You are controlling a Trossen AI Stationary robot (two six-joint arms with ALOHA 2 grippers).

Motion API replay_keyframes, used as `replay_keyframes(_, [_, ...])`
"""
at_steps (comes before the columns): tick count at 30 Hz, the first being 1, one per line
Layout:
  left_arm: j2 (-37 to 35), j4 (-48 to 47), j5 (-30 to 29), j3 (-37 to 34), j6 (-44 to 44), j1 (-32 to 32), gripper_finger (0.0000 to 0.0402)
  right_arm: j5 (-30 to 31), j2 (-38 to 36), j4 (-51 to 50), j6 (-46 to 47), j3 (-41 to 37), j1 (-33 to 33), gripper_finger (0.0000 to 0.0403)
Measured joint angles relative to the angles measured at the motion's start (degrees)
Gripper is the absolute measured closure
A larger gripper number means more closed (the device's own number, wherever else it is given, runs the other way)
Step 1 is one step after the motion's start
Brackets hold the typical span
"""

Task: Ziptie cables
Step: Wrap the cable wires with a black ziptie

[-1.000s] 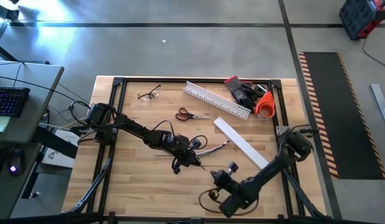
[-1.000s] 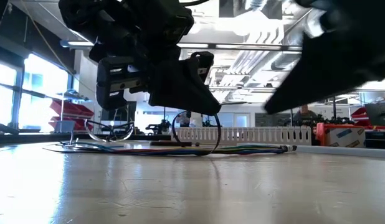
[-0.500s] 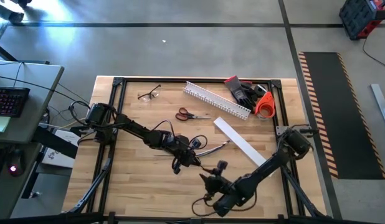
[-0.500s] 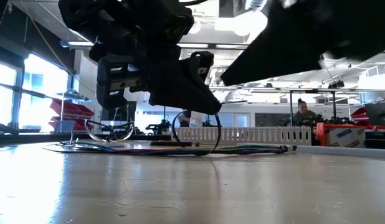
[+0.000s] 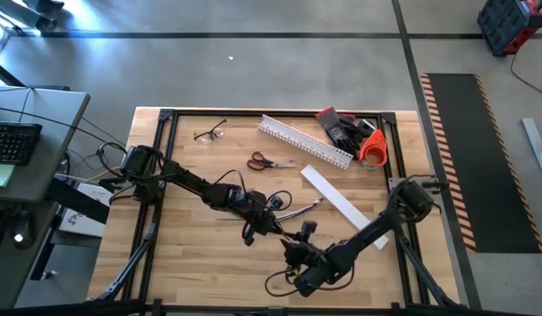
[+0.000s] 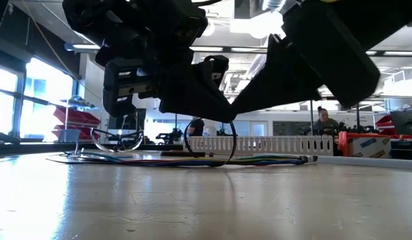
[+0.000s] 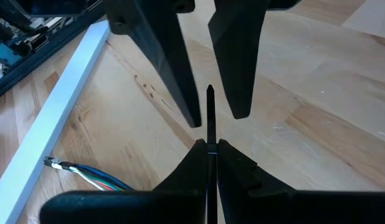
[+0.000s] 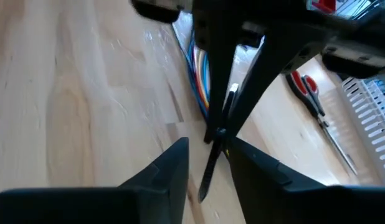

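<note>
grippers meet over the ziptie
left gripper [image 7: 208,152] clenched on the ziptie [image 7: 209,115]; right gripper [image 8: 208,155] jaws parted around its tip.

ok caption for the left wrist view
Left gripper pinching the ziptie as the right gripper closes in.

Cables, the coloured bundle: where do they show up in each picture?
High view: cables near mid-picture.
Low view: lying flat, centre-left.
Left wrist view: coloured ends, lower left.
Right wrist view: upper middle.
Shared landmark: white slotted rail, absent only from the left wrist view.
</note>
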Motion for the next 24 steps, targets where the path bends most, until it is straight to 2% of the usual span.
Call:
replay_keyframes(12, [0.0,0.0,0.0,0.0,-0.1,0.0,0.0401,1.9,1.5,0.0,3.5,-0.1,-0.4,0.0314])
replay_keyframes(19, [0.0,-0.3,0.0,0.0,-0.1,0.0,0.0401,1.2,1.5,0.0,5.0,-0.1,-0.9,0.0362])
replay_keyframes(24, [0.1,-0.7,0.0,-0.1,-0.1,0.0,0.0401,-2.3,1.5,0.0,5.1,-0.1,-1.5,0.0399])
